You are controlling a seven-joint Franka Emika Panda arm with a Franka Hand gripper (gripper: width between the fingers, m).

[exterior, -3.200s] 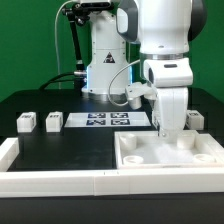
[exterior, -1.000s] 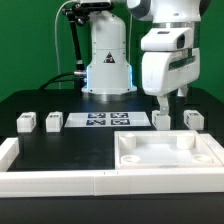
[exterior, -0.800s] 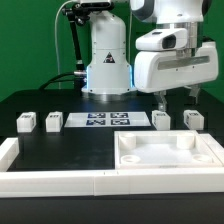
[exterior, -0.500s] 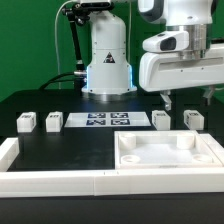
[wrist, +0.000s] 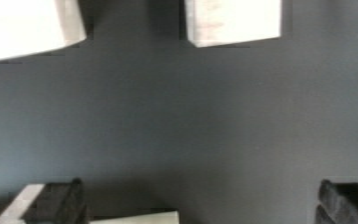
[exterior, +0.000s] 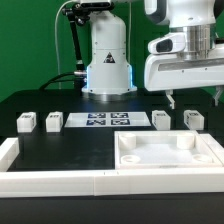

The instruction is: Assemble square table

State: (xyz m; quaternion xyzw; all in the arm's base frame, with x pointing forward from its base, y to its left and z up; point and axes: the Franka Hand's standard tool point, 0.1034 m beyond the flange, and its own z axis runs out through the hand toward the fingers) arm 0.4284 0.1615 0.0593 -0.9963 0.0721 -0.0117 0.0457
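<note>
The square table's white tray-like top (exterior: 168, 158) lies at the front on the exterior view's right. Four small white tagged legs stand in a row behind it: two on the left (exterior: 26, 122) (exterior: 54, 121) and two on the right (exterior: 162, 120) (exterior: 193, 118). My gripper (exterior: 196, 99) hangs open and empty, well above the two right legs. In the wrist view the gripper (wrist: 201, 205) shows dark fingertips (wrist: 51, 200) set wide apart over the black table, with two white blocks (wrist: 229, 22) (wrist: 25, 30) beyond them that look like those legs.
The marker board (exterior: 108, 120) lies between the leg pairs. White border rails run along the front (exterior: 60, 181) and the exterior view's left (exterior: 8, 150). The robot base (exterior: 106, 60) stands behind the board. A white edge (wrist: 131, 218) shows beside one fingertip in the wrist view.
The gripper has risen from the white tray-like top and drifted toward the exterior view's right, turning as it went. Its jaws opened. No part has moved.
</note>
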